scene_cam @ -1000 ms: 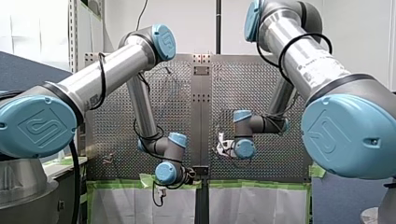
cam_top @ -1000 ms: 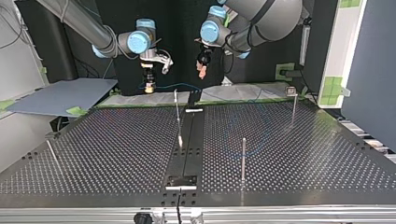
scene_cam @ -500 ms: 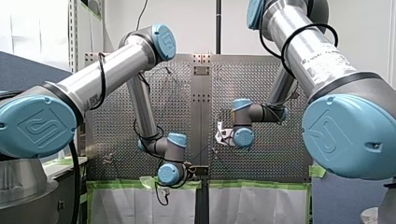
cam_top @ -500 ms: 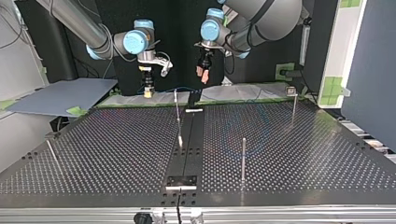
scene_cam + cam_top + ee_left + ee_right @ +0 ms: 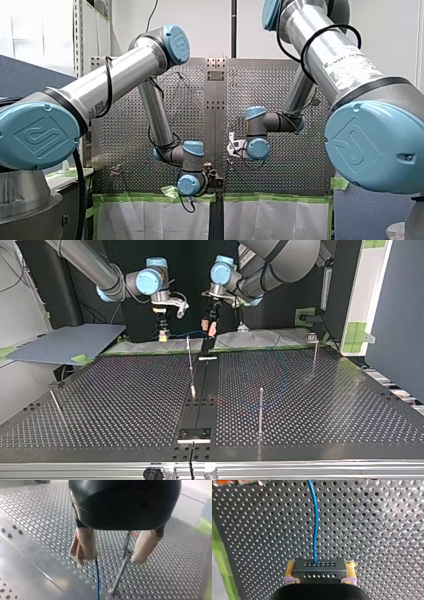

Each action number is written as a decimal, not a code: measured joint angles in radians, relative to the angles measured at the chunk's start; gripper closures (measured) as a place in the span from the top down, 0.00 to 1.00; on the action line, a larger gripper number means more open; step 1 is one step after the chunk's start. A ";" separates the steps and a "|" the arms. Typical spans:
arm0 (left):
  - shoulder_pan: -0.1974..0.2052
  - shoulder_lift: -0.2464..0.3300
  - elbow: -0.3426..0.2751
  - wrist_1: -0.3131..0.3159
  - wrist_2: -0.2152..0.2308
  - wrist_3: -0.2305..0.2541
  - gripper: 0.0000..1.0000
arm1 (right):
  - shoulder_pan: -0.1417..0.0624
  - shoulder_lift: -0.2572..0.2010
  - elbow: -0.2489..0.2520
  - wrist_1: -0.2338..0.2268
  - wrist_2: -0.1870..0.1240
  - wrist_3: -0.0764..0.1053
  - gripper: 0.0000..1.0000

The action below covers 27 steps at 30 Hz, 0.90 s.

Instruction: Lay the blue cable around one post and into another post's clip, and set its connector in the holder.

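Note:
My right gripper (image 5: 319,578) is shut on the black connector (image 5: 319,569), its yellow pads on either side. The blue cable (image 5: 315,530) runs straight out of the connector over the perforated table. In the top view my right gripper (image 5: 162,334) hangs above the table's far edge, and the cable (image 5: 186,333) stretches from it toward my left gripper (image 5: 210,329). My left gripper (image 5: 111,558) is open, with beige pads. The cable (image 5: 97,580) passes just beside one finger, and a thin metal post (image 5: 121,568) shows between the fingers. That post (image 5: 189,359) stands close by.
More posts stand on the table: one near the middle (image 5: 260,409), one with a clip on top (image 5: 313,351) at the top view's right, one at its left (image 5: 56,405). A holder (image 5: 194,434) sits on the dark centre strip. Slack cable loops faintly (image 5: 280,382).
My left gripper has come down and toward the top view's left, closer to the centre post and the cable. My right gripper has shifted only a little, still holding the connector.

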 joint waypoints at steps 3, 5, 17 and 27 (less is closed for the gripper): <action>0.000 0.000 0.001 0.026 -0.003 -0.008 1.00 | 0.007 0.000 0.006 0.002 0.000 -0.002 0.61; 0.000 0.000 0.001 0.037 -0.008 -0.012 1.00 | 0.011 -0.001 0.010 0.002 0.000 -0.004 0.61; 0.011 0.000 0.002 0.045 -0.095 -0.028 1.00 | 0.022 -0.003 0.015 0.009 0.000 -0.005 0.61; 0.011 0.000 0.015 0.060 -0.078 -0.031 1.00 | 0.030 -0.003 0.015 0.003 -0.016 -0.004 0.61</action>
